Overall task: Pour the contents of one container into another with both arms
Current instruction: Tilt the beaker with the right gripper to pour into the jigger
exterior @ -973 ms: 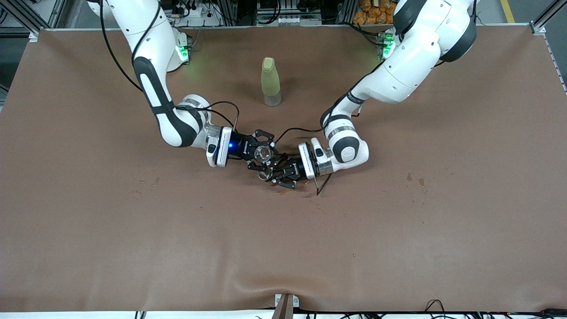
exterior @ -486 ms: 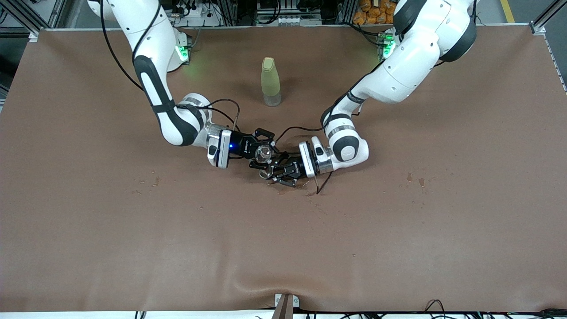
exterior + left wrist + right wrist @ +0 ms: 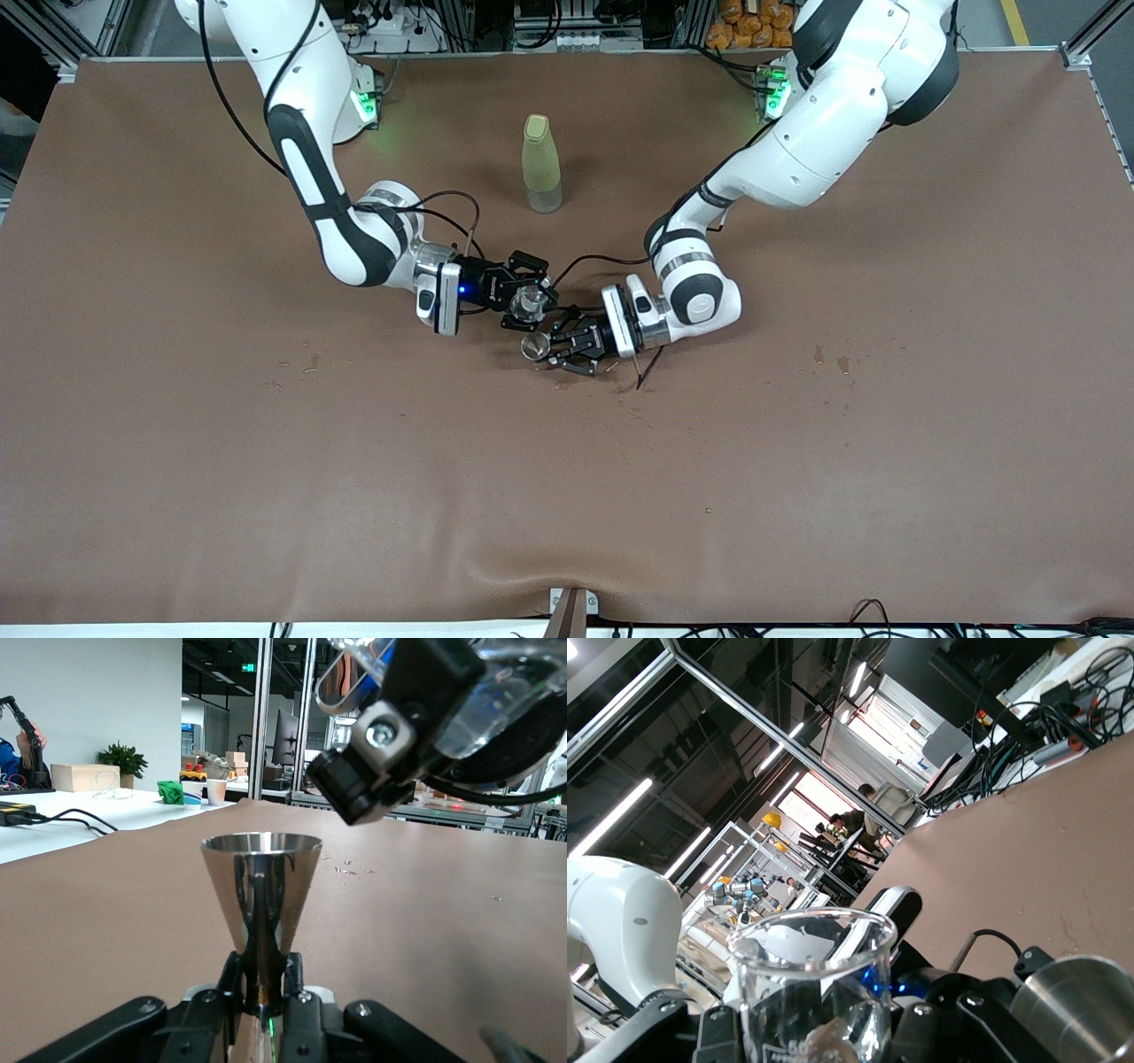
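Observation:
My right gripper [image 3: 530,299] is shut on the tiny clear glass beaker [image 3: 530,305], held well above the middle of the table; the right wrist view shows the beaker [image 3: 808,979] between the fingers [image 3: 718,1029]. My left gripper [image 3: 544,347] is shut on the narrow stem of the grey metallic-rimmed cup [image 3: 534,346], which stands upright just below and beside the beaker. In the left wrist view the cone-shaped cup [image 3: 260,895] rises from my left gripper [image 3: 262,981], with the right gripper's finger [image 3: 390,735] and tilted beaker [image 3: 344,675] above it.
A tall yellow-green bottle [image 3: 541,164] stands farther from the front camera than both grippers, between the arm bases. A black cable [image 3: 645,368] hangs off the left wrist to the brown table cover [image 3: 266,461]. Small dark spots [image 3: 828,358] mark the cover toward the left arm's end.
The right gripper with the beaker has shifted slightly toward the bottle and turned a little. The grey-rimmed cup now shows clear of the beaker instead of partly under it.

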Controlling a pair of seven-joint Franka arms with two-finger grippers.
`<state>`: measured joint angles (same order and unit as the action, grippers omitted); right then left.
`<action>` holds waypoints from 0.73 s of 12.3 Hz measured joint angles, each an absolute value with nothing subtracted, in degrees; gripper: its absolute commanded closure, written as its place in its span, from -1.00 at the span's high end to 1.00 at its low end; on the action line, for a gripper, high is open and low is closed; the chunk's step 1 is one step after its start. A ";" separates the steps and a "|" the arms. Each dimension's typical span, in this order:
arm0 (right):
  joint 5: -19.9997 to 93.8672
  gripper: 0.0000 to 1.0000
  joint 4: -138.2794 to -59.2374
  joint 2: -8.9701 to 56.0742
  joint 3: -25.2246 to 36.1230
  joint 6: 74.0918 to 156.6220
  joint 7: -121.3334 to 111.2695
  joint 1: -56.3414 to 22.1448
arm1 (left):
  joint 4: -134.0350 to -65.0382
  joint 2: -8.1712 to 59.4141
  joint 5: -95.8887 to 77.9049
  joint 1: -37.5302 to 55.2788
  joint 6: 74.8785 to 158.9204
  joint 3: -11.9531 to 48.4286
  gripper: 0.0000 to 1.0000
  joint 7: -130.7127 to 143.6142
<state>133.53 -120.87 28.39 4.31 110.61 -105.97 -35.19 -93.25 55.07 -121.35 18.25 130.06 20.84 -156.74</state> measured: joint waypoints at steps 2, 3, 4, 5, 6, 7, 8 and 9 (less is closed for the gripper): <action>133.53 -1.00 -120.97 28.14 4.30 110.61 -104.10 -35.63 | -93.36 55.04 -121.35 17.66 130.06 21.40 -1.00 -156.74; 133.50 -1.00 -121.03 28.01 4.30 110.61 -102.97 -35.84 | -93.54 55.04 -121.35 17.62 130.06 21.41 -1.00 -156.74; 133.49 -1.00 -121.10 27.91 4.28 110.61 -101.82 -36.00 | -93.80 55.04 -121.35 17.62 130.06 21.43 -1.00 -156.83; 133.49 -1.00 -121.15 27.84 4.20 110.62 -100.68 -36.08 | -94.05 55.04 -121.35 17.62 130.06 21.44 -1.00 -157.00; 133.48 -1.00 -121.18 27.77 3.99 110.62 -99.52 -36.11 | -94.21 55.04 -121.35 17.62 130.05 21.45 -1.00 -157.03; 133.48 -1.00 -121.21 27.68 3.79 110.62 -98.57 -36.14 | -94.26 55.04 -121.35 17.62 130.04 21.48 -1.00 -157.04; 133.48 -1.00 -121.22 27.62 3.67 110.62 -97.55 -36.15 | -94.29 55.03 -121.35 17.60 130.02 21.58 -1.00 -157.04; 133.44 -1.00 -121.23 27.60 3.58 110.62 -96.69 -36.16 | -94.39 55.01 -121.35 17.58 130.01 21.80 -1.00 -157.04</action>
